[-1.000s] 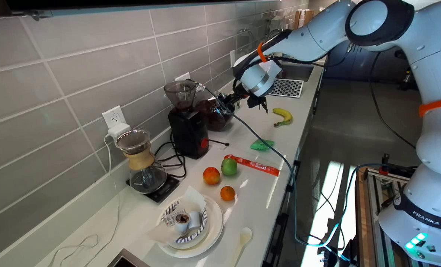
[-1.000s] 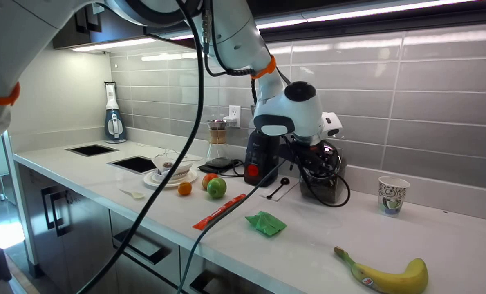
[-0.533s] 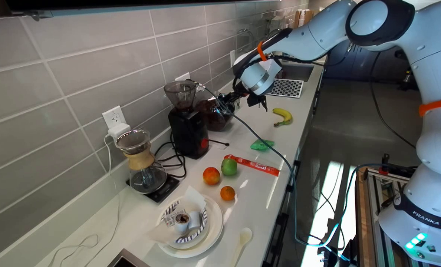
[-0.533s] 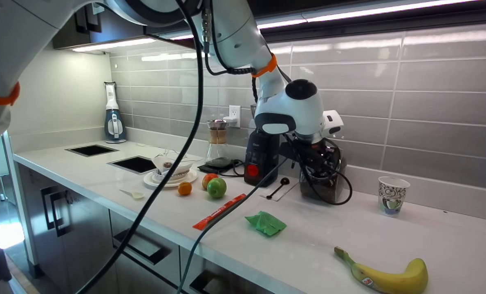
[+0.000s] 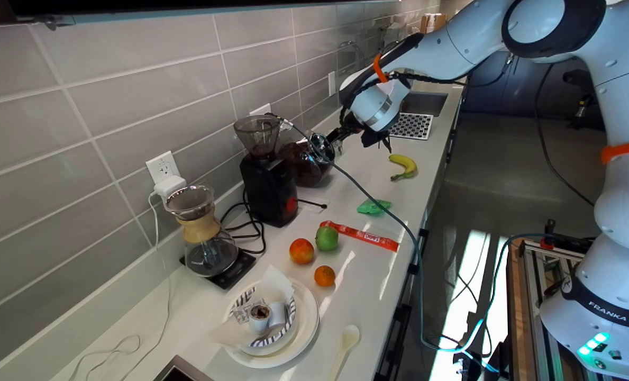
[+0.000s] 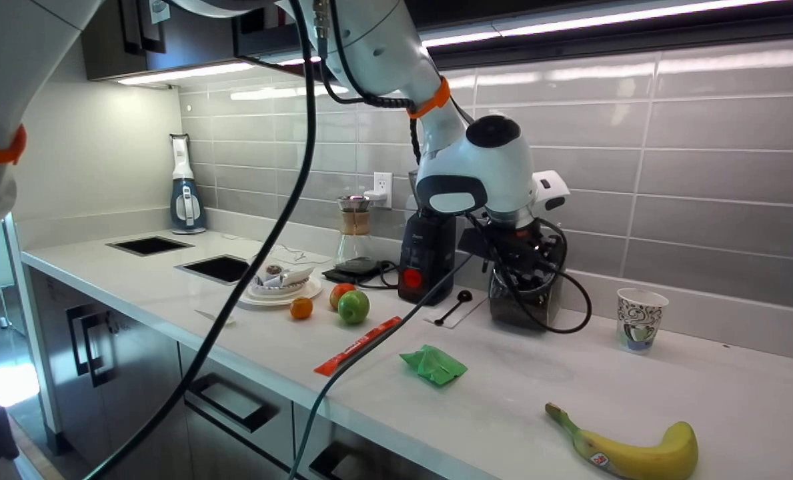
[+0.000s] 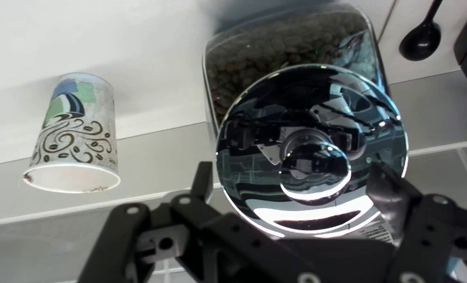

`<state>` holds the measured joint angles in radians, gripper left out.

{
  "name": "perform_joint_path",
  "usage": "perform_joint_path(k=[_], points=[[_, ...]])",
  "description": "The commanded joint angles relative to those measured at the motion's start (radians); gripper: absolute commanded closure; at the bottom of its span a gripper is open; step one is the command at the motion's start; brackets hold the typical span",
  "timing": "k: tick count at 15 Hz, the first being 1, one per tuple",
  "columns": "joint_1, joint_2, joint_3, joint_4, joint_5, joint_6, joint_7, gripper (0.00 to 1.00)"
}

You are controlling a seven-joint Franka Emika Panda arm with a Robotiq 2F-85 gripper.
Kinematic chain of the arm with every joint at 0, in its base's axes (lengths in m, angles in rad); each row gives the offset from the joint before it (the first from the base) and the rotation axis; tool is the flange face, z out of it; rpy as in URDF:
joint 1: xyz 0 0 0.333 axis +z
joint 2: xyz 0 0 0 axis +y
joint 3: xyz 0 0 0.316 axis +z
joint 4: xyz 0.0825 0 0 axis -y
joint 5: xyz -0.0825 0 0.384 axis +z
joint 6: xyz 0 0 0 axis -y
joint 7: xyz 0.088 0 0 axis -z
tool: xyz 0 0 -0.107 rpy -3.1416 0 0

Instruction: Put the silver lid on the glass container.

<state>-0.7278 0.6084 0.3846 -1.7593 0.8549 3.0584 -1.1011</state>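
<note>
Over the mouth of the glass jar (image 5: 301, 166) sits the silver lid (image 7: 312, 133): round, mirror-bright, ball knob (image 7: 315, 171) in the middle, dark reflections across it. Fully seated or not, I can't tell. My gripper (image 7: 291, 173) has its fingers (image 7: 205, 179) spread wide either side of the knob, nothing gripped; contact with the rim unclear. Wrist view gives me pebbly brown pieces (image 7: 280, 47) inside; both exterior views show just dark glass there, but add the smooth banana (image 6: 629, 447). Swirl-printed paper cup (image 7: 76, 125), white counter (image 6: 536, 373), glossy grey tiles (image 6: 723, 147).
</note>
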Motion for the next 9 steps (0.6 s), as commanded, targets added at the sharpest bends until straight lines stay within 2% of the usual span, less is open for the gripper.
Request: perform_joint_path(k=[1,6,9], points=[[0.017,-0.090,-0.050,-0.093,-0.023,-0.043,0.033,0.00],[0.035,-0.169,-0.109,-0.152,-0.061,-0.136,0.066,0.00],[0.075,-0.222,-0.199,-0.177,-0.167,-0.256,0.173,0.00]])
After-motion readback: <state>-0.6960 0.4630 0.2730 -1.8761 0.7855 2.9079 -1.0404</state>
